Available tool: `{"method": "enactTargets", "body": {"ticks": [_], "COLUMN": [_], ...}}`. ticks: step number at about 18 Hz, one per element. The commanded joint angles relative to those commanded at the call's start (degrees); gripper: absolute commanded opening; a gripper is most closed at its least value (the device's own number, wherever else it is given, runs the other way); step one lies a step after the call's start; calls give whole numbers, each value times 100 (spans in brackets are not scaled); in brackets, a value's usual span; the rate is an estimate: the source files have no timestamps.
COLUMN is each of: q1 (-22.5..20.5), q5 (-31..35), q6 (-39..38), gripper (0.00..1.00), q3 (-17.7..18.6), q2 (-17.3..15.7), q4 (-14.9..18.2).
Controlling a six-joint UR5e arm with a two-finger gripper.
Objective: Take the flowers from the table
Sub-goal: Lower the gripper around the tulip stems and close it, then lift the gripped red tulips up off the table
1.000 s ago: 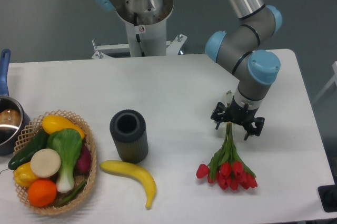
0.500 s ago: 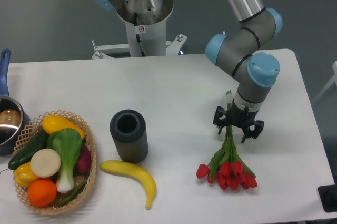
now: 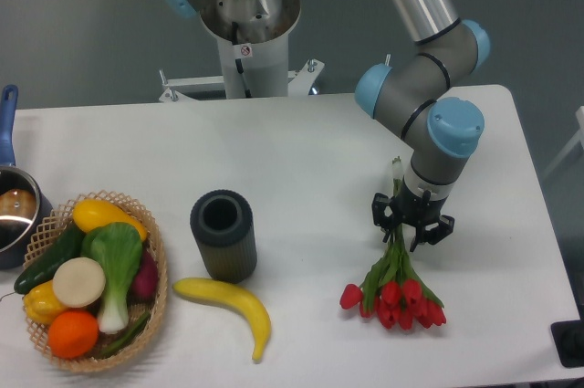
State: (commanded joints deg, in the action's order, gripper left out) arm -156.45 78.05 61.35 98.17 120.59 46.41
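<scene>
The flowers [image 3: 394, 289] lie on the white table [image 3: 301, 151] at the front right, a bunch of red tulips with the blooms toward the front edge and the green stems pointing back. My gripper [image 3: 404, 235] points straight down over the upper part of the stems. Its black fingers [image 3: 384, 224] stand on either side of the stems, low at the table. The jaws are still apart and narrowly straddle the stems. The flowers rest on the table.
A dark ribbed cylinder cup [image 3: 223, 234] stands mid-table, with a yellow banana [image 3: 228, 301] in front of it. A wicker basket of vegetables [image 3: 91, 278] sits at the front left. A blue-handled pot [image 3: 11, 205] is at the left edge. The robot base [image 3: 245, 32] is behind.
The gripper's fingers have drawn closer together around the stems and the wrist has turned slightly. The flowers have not moved.
</scene>
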Motion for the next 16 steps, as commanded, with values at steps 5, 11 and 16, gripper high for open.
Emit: {"method": "enactTargets", "body": {"ticks": [5,11,16], "q1": [0,-9,9], "q5": [0,0,-9], "q6": [35,18,9], "gripper": [37,29,28], "q3": [-9,-44,-114], "q2": [-26,-105,-299], "q4": [0,0,-9]}}
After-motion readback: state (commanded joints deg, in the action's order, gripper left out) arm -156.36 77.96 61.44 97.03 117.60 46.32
